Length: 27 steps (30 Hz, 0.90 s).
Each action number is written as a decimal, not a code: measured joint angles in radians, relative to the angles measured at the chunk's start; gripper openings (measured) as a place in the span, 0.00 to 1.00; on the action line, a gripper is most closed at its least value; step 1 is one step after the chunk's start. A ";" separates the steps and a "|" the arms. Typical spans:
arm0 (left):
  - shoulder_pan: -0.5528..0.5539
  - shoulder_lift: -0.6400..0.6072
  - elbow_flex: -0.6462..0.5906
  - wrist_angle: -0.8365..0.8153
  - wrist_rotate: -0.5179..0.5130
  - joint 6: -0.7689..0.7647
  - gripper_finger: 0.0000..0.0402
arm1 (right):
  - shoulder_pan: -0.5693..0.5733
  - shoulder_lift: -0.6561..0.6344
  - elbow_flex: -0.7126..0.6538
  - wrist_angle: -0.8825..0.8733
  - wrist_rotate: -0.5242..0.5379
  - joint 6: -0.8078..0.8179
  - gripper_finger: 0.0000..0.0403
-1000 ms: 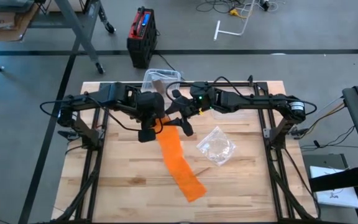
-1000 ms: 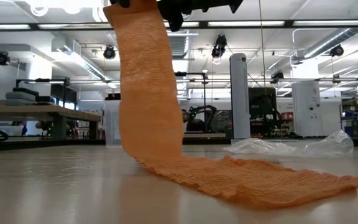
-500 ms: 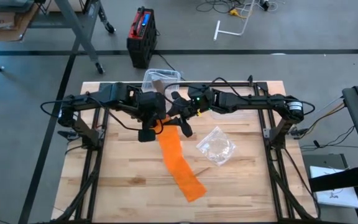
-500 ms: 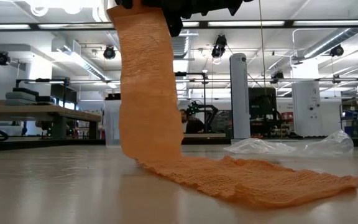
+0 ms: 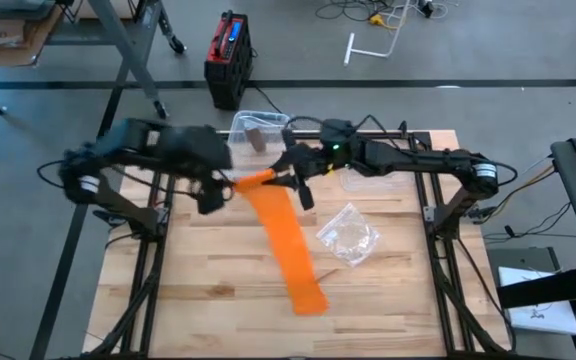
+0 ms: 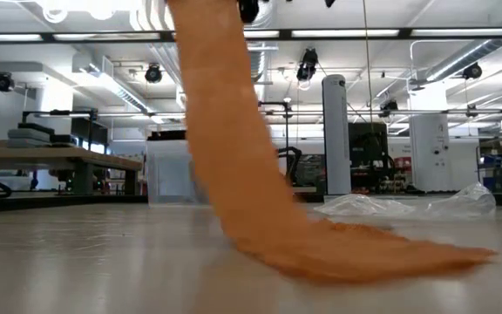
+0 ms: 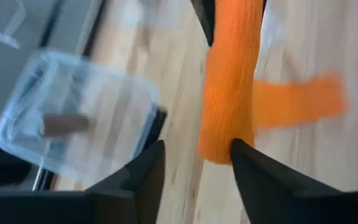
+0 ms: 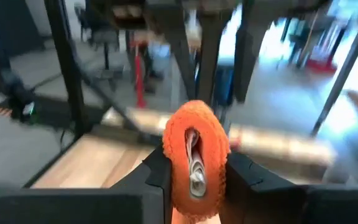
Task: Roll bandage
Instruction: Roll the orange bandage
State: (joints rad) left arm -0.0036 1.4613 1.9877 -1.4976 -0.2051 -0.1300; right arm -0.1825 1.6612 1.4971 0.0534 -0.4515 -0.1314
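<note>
An orange bandage is partly wound into a roll (image 5: 256, 181) that is held above the table. Its loose strip (image 5: 290, 245) slants down from the roll, and its tail (image 6: 382, 257) lies flat on the wooden table (image 5: 198, 290). My right gripper (image 5: 290, 181) reaches in from the right and is shut on the roll, seen end-on (image 8: 194, 155) in the right wrist view. My left gripper (image 5: 213, 197) stands open to the left of the roll. The roll's free end (image 7: 219, 146) lies just ahead of its fingertips. My right gripper pinches the roll's right-hand end (image 8: 194, 134) between its two fingers (image 8: 157, 171), one on each round side. The fingers come in about level from the table's right and lie along the roll. The roll is lifted clear, and the strip hangs from it down onto the table.
A clear plastic container (image 5: 259, 128) with a brown thing inside stands at the table's far edge, also seen in the left wrist view (image 7: 73, 118). A crumpled clear plastic bag (image 5: 348, 235) lies to the right of the strip. The near half of the table is bare wood around the strip.
My left gripper has opened, let go of the roll and drawn back up and toward the table's left edge. My right gripper has shut on the roll and risen a little. The hanging strip now slants straighter from the roll to the table, while its tail stays lying there.
</note>
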 joint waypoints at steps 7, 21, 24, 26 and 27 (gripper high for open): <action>-0.002 -0.201 -0.034 0.254 -0.021 0.037 0.55 | -0.019 -0.057 0.002 0.171 0.000 -0.015 0.18; -0.002 -0.408 -0.431 0.891 0.063 0.370 0.57 | -0.023 -0.086 0.000 0.303 0.006 -0.030 0.18; -0.002 -0.410 -0.510 1.001 0.063 0.427 0.57 | -0.027 -0.106 0.000 0.304 0.006 -0.044 0.18; -0.002 -0.411 -0.547 1.068 0.064 0.464 0.57 | -0.028 -0.110 0.003 0.303 0.007 -0.044 0.18; -0.002 -0.410 -0.558 1.092 0.065 0.482 0.57 | -0.028 -0.114 0.003 0.294 0.006 -0.044 0.19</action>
State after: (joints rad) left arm -0.0059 1.0509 1.4297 -0.4054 -0.1406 0.3515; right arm -0.2106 1.5469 1.4998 0.3470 -0.4450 -0.1749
